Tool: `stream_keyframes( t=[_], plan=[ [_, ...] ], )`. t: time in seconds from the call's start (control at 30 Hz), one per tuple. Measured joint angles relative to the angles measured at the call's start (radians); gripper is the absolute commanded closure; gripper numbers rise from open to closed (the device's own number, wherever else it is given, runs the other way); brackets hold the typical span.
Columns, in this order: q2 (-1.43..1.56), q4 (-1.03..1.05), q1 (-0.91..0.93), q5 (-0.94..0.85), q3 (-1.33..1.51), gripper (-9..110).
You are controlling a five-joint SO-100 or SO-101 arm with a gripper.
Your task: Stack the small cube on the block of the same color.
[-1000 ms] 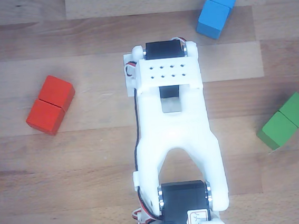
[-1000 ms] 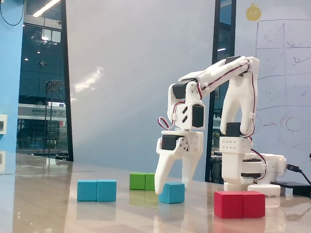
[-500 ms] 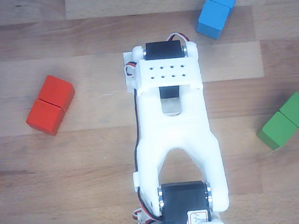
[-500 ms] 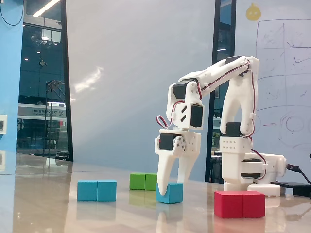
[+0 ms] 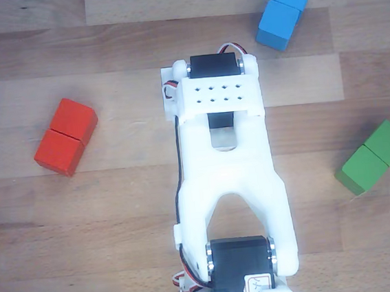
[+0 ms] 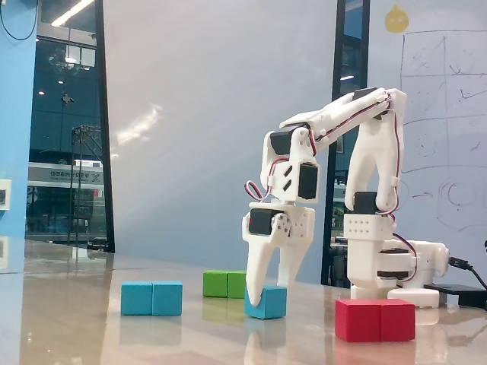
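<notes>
The small cube point(image 6: 266, 302) is sitting on the desk point(image 6: 114, 334) at lower centre of the fixed view, and the claw point(image 6: 268, 293) is reaching down over it, its two white fingers point(image 6: 256, 277) standing on either side of the cube. The near finger is lying against the cube's left face; whether the far one is touching it, and so whether the cube is truly being pinched, I cannot tell. In the other view the cube is hidden under the white arm point(image 5: 229, 177) that is filling the middle of the frame.

The block of the same color point(image 6: 151, 298) is lying flat on the desk well apart to the left of the cube in the fixed view, its seam showing across the middle. In the other view it point(image 5: 284, 10) is lying slantwise at the upper right.

A green block point(image 6: 223, 284) is lying just behind the cube in the fixed view, and at the right edge in the other view point(image 5: 374, 157). A red block point(image 6: 375, 319) is lying at lower right of the fixed view, near the cube, and at the left in the other view point(image 5: 65, 136). The arm's base point(image 6: 388, 262) is standing behind the red block.
</notes>
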Motion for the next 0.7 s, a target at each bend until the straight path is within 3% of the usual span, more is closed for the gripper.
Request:
stream_keyframes(
  t=[0.3, 0.7],
  plan=[
    [0.031, 0.167, 0.0, 0.0, -0.081, 85],
    [0.025, 0.4, 0.003, 0.0, -0.453, 85]
  ],
)
